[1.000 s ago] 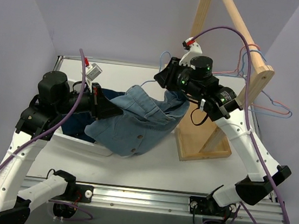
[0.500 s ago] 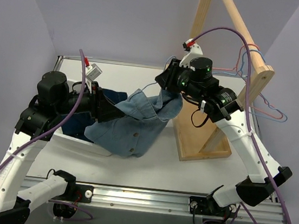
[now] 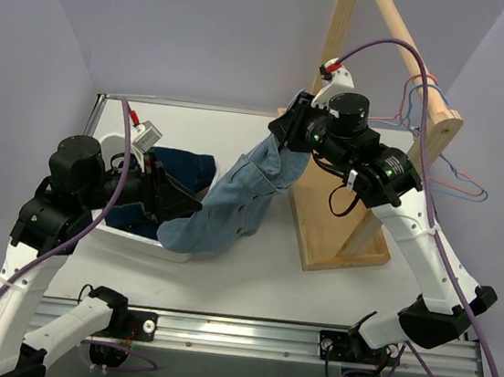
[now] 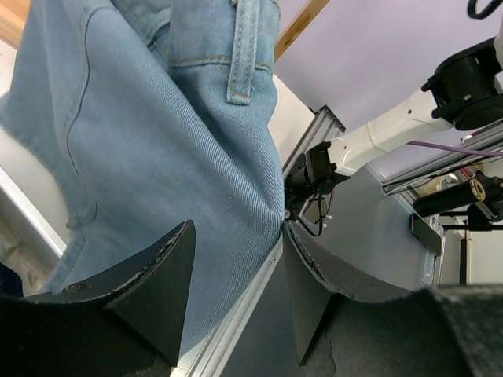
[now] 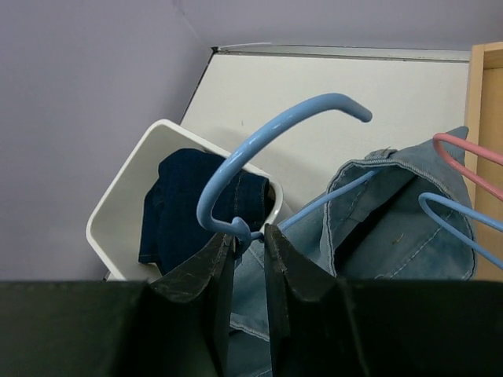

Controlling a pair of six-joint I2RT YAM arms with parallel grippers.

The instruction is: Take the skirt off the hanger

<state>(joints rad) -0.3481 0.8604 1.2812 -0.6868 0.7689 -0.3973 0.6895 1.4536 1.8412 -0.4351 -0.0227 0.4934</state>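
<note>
A skirt shows in every view. A pink-red wire hanger (image 3: 459, 187) (image 5: 464, 157) hangs on the wooden rack at the right, among light-blue ones. My right gripper (image 3: 289, 129) (image 5: 250, 236) is shut on the neck of a light-blue hanger (image 5: 236, 165), just below its hook. A light-blue denim skirt (image 3: 242, 192) (image 5: 393, 228) hangs on that hanger. The skirt's lower end droops over the bin's near corner. My left gripper (image 3: 185, 210) (image 4: 237, 228) is open beside that lower end, and the denim (image 4: 157, 141) hangs just ahead of its spread fingers.
A white bin (image 3: 149, 242) (image 5: 126, 212) on the left of the table holds a dark-blue denim garment (image 3: 177, 163) (image 5: 177, 212). The wooden rack (image 3: 339, 227) stands at the right, its slanted beam (image 3: 408, 42) carrying several wire hangers. A purple wall closes the back.
My left gripper has opened and let go of the skirt. My right gripper has lifted the blue hanger, so the skirt now hangs longer.
</note>
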